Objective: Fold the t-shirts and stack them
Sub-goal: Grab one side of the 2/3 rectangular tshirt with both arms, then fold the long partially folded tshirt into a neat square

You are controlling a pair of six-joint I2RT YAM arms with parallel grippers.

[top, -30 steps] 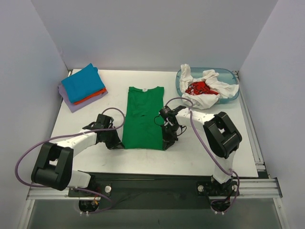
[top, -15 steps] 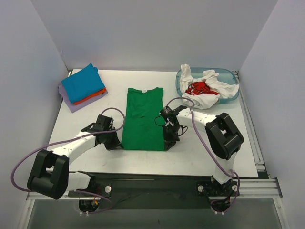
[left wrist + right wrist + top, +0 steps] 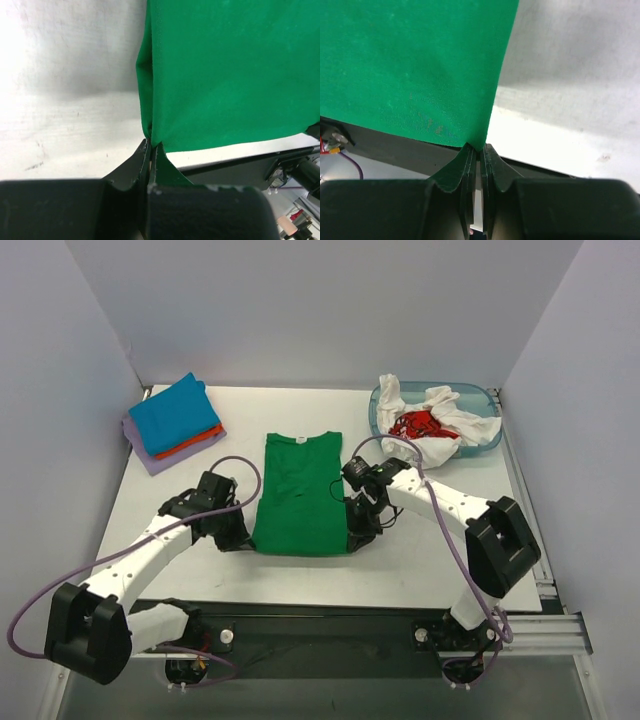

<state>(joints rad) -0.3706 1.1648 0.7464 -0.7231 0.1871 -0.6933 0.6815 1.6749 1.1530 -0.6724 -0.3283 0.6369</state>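
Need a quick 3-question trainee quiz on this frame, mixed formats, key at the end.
1. True or false: the left tool and the right tool are each shut on a near corner of the green t-shirt.
2. Which colour tops the folded stack at the far left? A orange, B blue, C lavender.
3. Short answer: what lies in the blue tub?

Key:
1. True.
2. B.
3. A crumpled white shirt and a red shirt, not yet folded.
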